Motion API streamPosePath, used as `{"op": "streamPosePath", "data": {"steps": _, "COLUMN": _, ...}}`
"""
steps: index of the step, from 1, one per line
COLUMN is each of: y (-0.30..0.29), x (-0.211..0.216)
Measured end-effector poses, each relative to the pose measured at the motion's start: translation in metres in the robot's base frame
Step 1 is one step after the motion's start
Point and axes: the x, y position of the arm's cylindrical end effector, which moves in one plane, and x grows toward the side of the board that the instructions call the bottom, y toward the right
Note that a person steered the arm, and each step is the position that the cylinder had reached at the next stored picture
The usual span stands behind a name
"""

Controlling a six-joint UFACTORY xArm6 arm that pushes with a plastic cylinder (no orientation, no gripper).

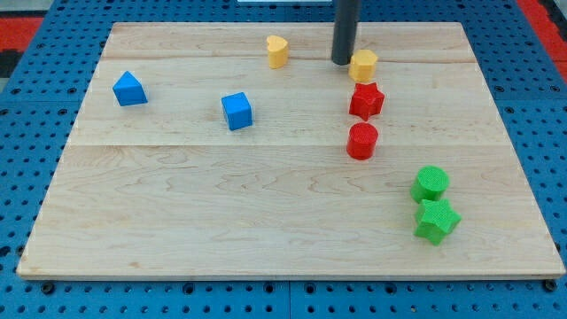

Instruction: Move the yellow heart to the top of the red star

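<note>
The yellow heart stands near the view's top, left of centre. The red star lies to its right and lower, with a yellow hexagon block just above it, nearly touching. My tip rests on the board right beside the yellow hexagon's left side, about two blocks' width to the right of the yellow heart and above-left of the red star.
A red cylinder sits just below the red star. A blue cube and a blue triangular block lie at the view's left. A green cylinder and green star sit at lower right. The wooden board has edges all round.
</note>
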Motion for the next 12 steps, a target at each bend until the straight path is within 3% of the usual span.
{"op": "streamPosePath", "data": {"steps": 1, "y": -0.046, "x": -0.003}}
{"op": "streamPosePath", "data": {"steps": 2, "y": -0.074, "x": 0.046}}
{"op": "streamPosePath", "data": {"steps": 3, "y": -0.126, "x": 0.020}}
{"op": "streamPosePath", "data": {"steps": 4, "y": -0.125, "x": -0.028}}
{"op": "streamPosePath", "data": {"steps": 5, "y": -0.080, "x": -0.033}}
{"op": "streamPosePath", "data": {"steps": 6, "y": -0.175, "x": -0.047}}
{"op": "streamPosePath", "data": {"steps": 7, "y": -0.110, "x": -0.054}}
{"op": "streamPosePath", "data": {"steps": 8, "y": -0.007, "x": -0.054}}
{"op": "streamPosePath", "data": {"steps": 9, "y": -0.067, "x": -0.062}}
{"op": "streamPosePath", "data": {"steps": 10, "y": -0.068, "x": -0.085}}
{"op": "streamPosePath", "data": {"steps": 12, "y": 0.028, "x": -0.086}}
